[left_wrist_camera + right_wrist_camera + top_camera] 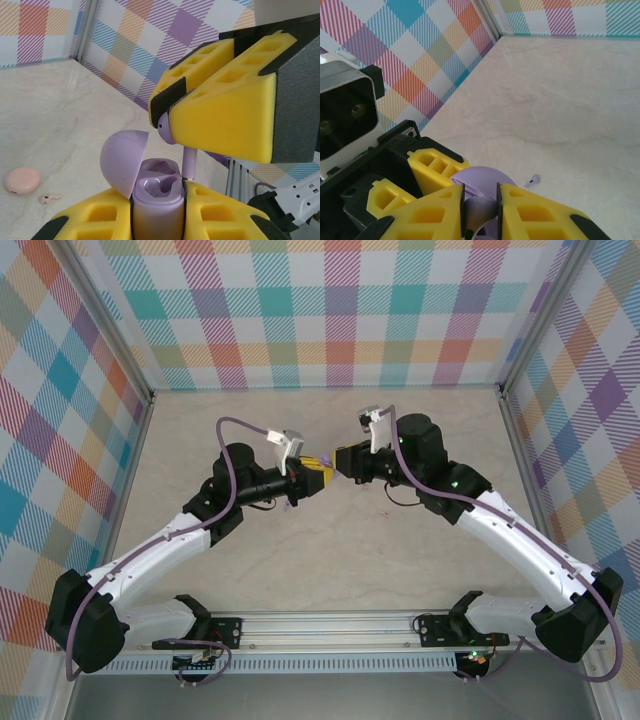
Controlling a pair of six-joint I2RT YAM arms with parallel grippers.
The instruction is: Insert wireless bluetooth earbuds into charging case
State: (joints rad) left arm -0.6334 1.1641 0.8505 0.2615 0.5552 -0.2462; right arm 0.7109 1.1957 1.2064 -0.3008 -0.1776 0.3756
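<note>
- The left hand [316, 476] was clamped narrow around a purple case [156, 192], which it held upright above the worktop [60, 110].
- The case's lid [122, 160] stood tipped open to one side, so the two moulded hollows inside were bare.
- The right hand [480, 212] hung just above the purple case, its yellow fingers pinched on a purple earbud [189, 161].
- That earbud's stem pointed down at the rim of the purple case, on the side away from the lid. I could not tell whether it touched.
- A second purple earbud [535, 180] lay loose on the worktop, below the purple case and apart from it.
- A pink case [22, 180] sat closed on the worktop, well away from the purple case on its lid side.
- A pink earbud [49, 198] lay just beside the pink case.
</note>
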